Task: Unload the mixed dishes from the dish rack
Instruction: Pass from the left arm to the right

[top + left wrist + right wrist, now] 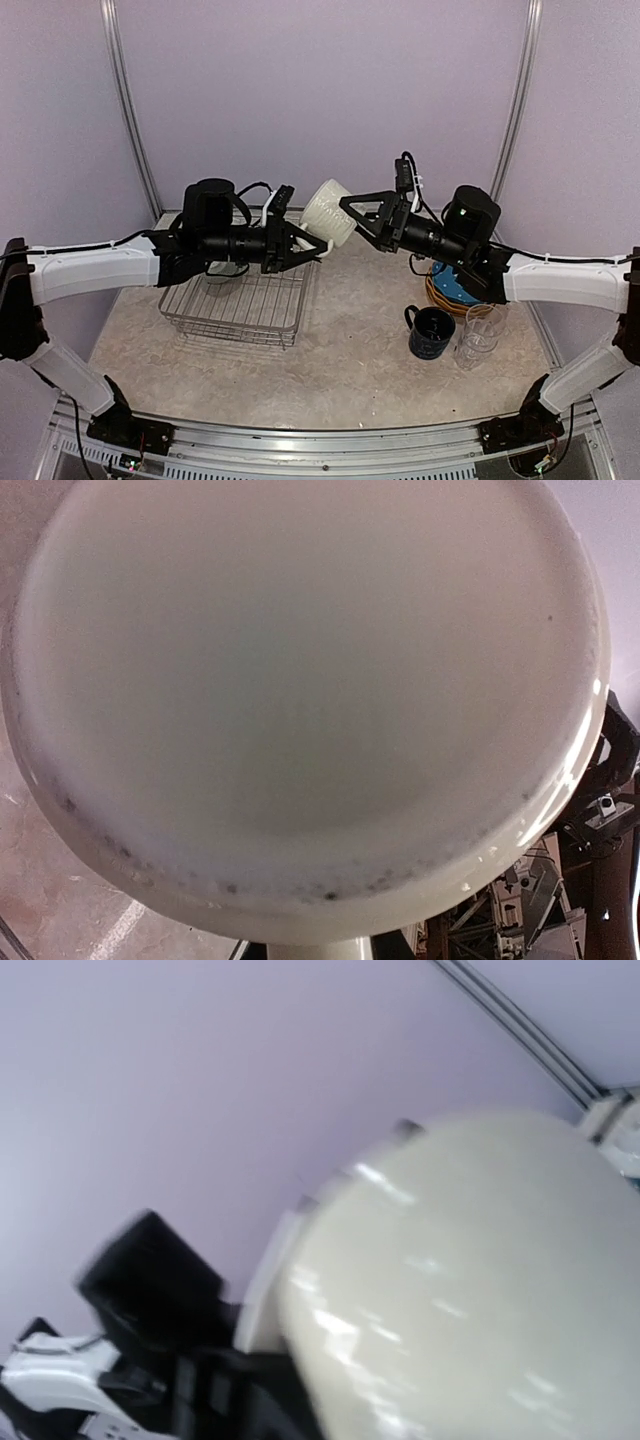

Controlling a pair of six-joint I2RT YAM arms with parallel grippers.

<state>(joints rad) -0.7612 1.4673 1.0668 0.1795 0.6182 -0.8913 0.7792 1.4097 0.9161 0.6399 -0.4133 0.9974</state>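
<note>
The cream mug [328,212] hangs tilted in the air above the right end of the dish rack [235,312], a silver wire basket. My left gripper [313,245] is shut on the mug's handle from below-left. In the left wrist view the cream mug [300,680] fills the frame, and the fingers are hidden behind it. My right gripper [352,216] stands open at the mug's right side, fingertips close to its wall. In the right wrist view the cream mug [470,1280] looms large and blurred, with the black left gripper [150,1280] beside it.
On the table to the right stand a navy mug [432,333] and clear drinking glasses [478,336]. Behind them, partly under the right arm, lies a stack of blue and yellow-orange plates [450,292]. Purple walls close in the back and sides.
</note>
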